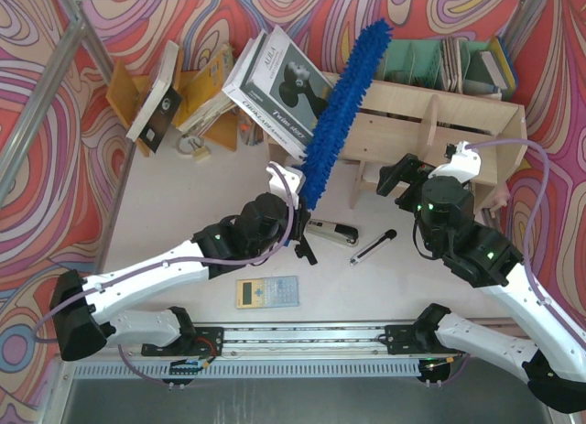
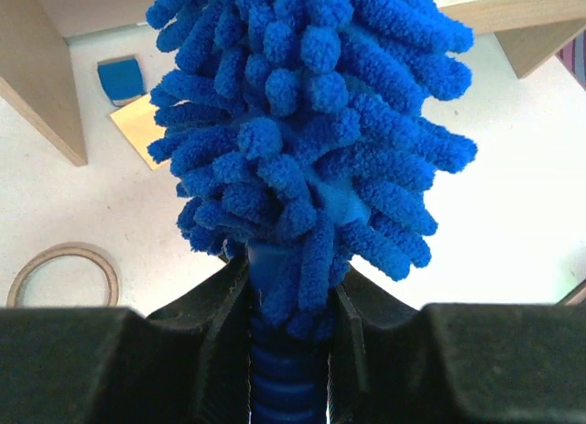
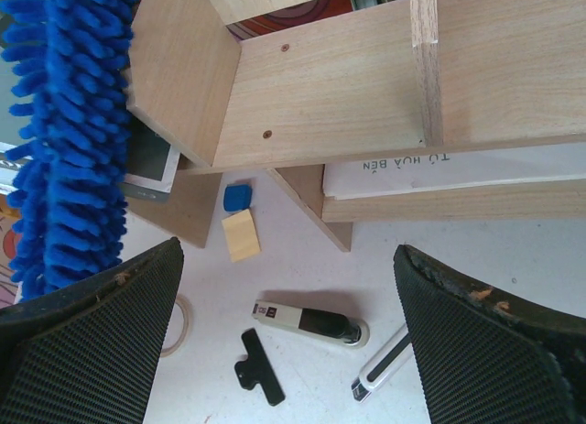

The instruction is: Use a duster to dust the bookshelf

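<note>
Duster (image 1: 346, 103), just one, slants across one bookshelf (image 1: 458, 122).

A: Seen on the left arm (image 1: 156, 273): white shells, black joints, a black base block (image 1: 73, 319).
B: Same on the right arm (image 1: 513, 300), plus small green lights (image 1: 492, 255) on the black housings.
A: Trails a lilac cable (image 1: 546, 195) along each, looping off a white wrist cap (image 1: 462, 158).
B: Matte black all over the left claw (image 2: 288, 351), moulded in hard angles.
A: Right claw (image 3: 288, 250) black too, fingers (image 3: 82, 351) faced with woven mesh, inner edges flecked tan and worn.
B: Broad and blocky, those fingers.
</note>
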`<control>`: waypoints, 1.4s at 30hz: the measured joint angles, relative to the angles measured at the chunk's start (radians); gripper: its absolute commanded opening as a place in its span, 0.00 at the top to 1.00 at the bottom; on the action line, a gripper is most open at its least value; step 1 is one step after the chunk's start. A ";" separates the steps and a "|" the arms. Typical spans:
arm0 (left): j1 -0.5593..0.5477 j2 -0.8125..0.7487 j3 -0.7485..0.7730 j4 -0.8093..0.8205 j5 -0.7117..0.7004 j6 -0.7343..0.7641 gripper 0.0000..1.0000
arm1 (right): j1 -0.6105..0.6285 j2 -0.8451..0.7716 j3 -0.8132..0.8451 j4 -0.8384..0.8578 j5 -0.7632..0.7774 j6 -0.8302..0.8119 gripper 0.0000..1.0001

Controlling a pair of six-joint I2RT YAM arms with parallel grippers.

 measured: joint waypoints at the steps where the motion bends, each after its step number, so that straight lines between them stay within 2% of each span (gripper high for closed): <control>1: 0.000 0.007 0.001 -0.001 0.008 -0.001 1.00 | 0.000 0.000 0.000 0.000 0.000 0.000 0.14; 7: 0.000 -0.004 0.014 -0.025 0.003 0.000 1.00 | 0.000 0.000 0.000 0.000 0.000 0.000 0.14; 16: 0.000 -0.138 0.097 -0.095 -0.109 0.002 1.00 | 0.000 -0.002 -0.005 0.000 0.000 0.000 0.14; 23: 0.014 -0.130 0.151 -0.122 -0.146 -0.031 1.00 | 0.000 -0.003 -0.005 0.000 0.000 0.001 0.14; 30: 0.019 -0.058 0.157 -0.144 -0.134 -0.082 1.00 | 0.000 -0.006 -0.005 -0.001 0.000 0.001 0.14; 42: 0.019 0.026 0.146 -0.111 -0.005 -0.144 1.00 | 0.000 -0.006 -0.005 0.000 0.000 0.000 0.14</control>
